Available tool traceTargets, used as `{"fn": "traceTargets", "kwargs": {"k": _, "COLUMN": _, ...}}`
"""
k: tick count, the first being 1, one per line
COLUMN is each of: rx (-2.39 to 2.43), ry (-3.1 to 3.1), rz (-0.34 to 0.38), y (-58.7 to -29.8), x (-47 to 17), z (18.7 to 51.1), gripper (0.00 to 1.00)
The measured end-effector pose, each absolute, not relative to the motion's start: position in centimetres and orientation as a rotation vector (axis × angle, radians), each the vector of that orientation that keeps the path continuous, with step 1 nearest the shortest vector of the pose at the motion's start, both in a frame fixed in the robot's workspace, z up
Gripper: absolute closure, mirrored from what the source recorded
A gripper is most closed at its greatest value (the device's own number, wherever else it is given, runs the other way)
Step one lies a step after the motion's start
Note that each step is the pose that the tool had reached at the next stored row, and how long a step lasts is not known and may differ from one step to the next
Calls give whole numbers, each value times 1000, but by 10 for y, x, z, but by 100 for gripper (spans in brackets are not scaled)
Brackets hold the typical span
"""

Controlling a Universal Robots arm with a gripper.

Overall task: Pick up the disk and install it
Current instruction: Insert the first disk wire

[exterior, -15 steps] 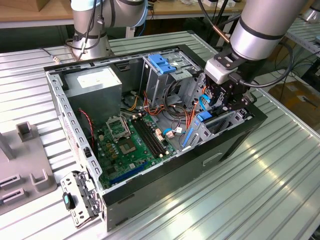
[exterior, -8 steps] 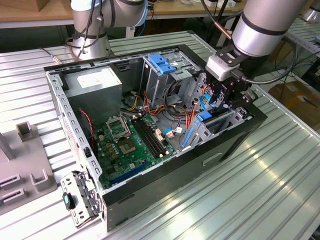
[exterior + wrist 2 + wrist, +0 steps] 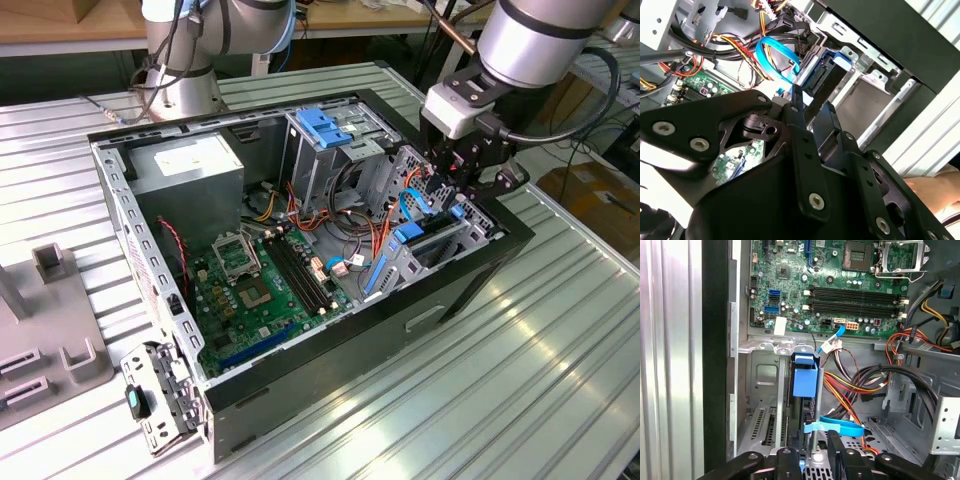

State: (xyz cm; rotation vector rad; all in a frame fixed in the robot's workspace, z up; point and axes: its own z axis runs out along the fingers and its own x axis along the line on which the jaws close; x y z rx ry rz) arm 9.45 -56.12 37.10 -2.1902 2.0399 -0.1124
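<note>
The disk [image 3: 436,234] stands on edge in the metal drive bay [image 3: 470,222] at the front corner of the open computer case, on the exterior view's right. Its blue plastic rails show in both wrist views, on the disk [image 3: 805,382] running from the bay's edge down between my fingers, and on the disk [image 3: 833,75] slanting up from the fingertips. My gripper [image 3: 463,193] hangs just above the bay. In both wrist views the gripper [image 3: 811,107] [image 3: 813,457] is part open, its black fingers apart and not closed on the disk.
The case holds a green motherboard [image 3: 258,290], a grey power-supply box [image 3: 190,168], a metal cage with a blue latch [image 3: 324,125], and bundles of cables, including a light-blue cable [image 3: 840,426] close to my fingers. A second arm's base [image 3: 185,70] stands behind. A grey fixture [image 3: 55,330] sits at the left.
</note>
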Motion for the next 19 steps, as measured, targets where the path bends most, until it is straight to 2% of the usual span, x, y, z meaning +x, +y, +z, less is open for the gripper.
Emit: {"fn": "traceTargets", "kwargs": {"k": 19, "rx": -2202, "ry": 2052, "rz": -87, "y": -561, "x": 98, "z": 373, "gripper": 64}}
